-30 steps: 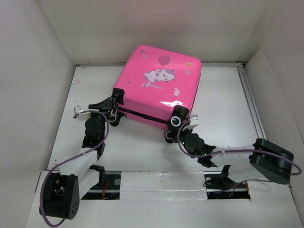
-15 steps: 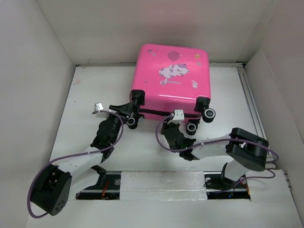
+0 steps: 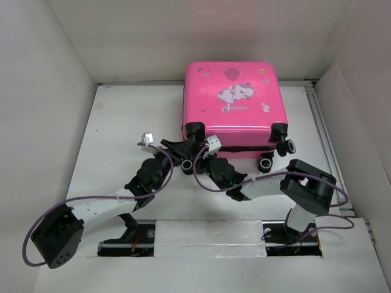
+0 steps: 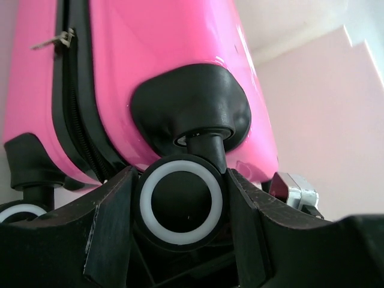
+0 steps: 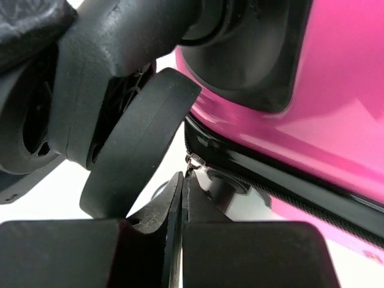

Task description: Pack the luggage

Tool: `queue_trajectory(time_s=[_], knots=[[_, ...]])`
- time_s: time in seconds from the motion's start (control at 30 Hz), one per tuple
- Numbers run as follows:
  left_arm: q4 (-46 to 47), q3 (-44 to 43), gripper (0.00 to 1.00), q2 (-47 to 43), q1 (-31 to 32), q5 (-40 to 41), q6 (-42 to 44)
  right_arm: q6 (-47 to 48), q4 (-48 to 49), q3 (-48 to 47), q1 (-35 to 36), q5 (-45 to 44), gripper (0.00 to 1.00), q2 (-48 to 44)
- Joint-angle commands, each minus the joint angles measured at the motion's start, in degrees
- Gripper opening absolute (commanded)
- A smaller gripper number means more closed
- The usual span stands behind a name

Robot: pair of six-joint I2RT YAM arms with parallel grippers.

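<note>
The luggage [image 3: 235, 104], a hot-pink hard-shell suitcase with a cartoon animal and balloon print, lies flat and closed at the back of the white table, wheels towards me. My left gripper [image 3: 182, 152] grips its near-left wheel [image 3: 187, 164]. In the left wrist view the white-ringed wheel [image 4: 181, 201] sits between the fingers [image 4: 111, 222], under the pink shell [image 4: 168, 72]. My right gripper [image 3: 204, 160] is shut on the zipper pull [image 5: 189, 163] of the black zipper trim [image 5: 282, 186]. Its fingertips [image 5: 174, 204] are pressed together beside a black wheel [image 5: 135, 150].
White walls enclose the table on the left, back and right. A metal rail [image 3: 324, 128] runs along the right edge. Two more suitcase wheels [image 3: 266, 162] stick out at the near-right corner. The two grippers are close together at the near-left corner.
The suitcase has turned to face me squarely and shifted right. The left gripper moved right with it, and the right arm folded in to the left.
</note>
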State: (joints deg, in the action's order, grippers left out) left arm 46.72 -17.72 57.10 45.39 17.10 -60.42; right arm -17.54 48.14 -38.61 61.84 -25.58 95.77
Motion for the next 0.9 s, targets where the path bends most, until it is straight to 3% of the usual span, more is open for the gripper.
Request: queue_trajectory(time_s=[0.0,0.07,0.2,0.23,0.27,0.3,0.4,0.43,0.53,0.67,0.87], knots=[[5.66,-4.70,0.00,-0.68,10.24,-16.49,-3.39,-5.21,13.53,-2.80,2.59,33.48,0.00,3.80],[4.62,-4.70,0.00,-1.20,10.86,-15.97,-2.86,-8.82,18.65,-0.95,1.44,34.64,0.00,3.81],[-5.38,-6.62,0.03,-5.05,9.47,-9.65,1.70,-10.94,19.18,8.86,-0.75,31.31,0.00,-1.80],[-11.59,-7.50,0.12,-6.11,9.46,-8.07,3.37,-11.46,19.18,10.99,-1.46,31.30,0.00,-3.46],[-12.78,-8.03,0.40,-7.17,8.59,-6.75,4.69,-12.33,17.97,12.93,-2.25,30.69,0.00,-6.87],[-14.19,-8.04,0.51,-8.92,8.06,-4.64,6.01,-12.86,16.74,14.51,-4.34,30.68,0.00,-8.65],[-20.60,-10.14,0.63,-10.78,8.05,-0.42,9.35,-12.87,10.77,17.96,-6.64,32.08,0.00,-14.72],[-22.18,-10.93,0.63,-10.78,8.05,0.12,10.14,-12.87,9.01,18.74,-7.78,32.61,0.00,-16.12],[-28.50,-15.58,0.76,-7.99,8.05,-0.66,14.36,-12.25,1.02,19.97,-9.80,32.61,0.00,-22.27],[-33.27,-21.48,0.78,-1.23,8.05,-7.59,18.84,-10.41,-9.80,20.50,-14.19,35.24,0.00,-30.53],[-38.11,-26.05,0.70,5.48,8.66,-12.43,19.99,-10.41,-19.29,21.74,-17.02,35.78,0.00,-41.27]])
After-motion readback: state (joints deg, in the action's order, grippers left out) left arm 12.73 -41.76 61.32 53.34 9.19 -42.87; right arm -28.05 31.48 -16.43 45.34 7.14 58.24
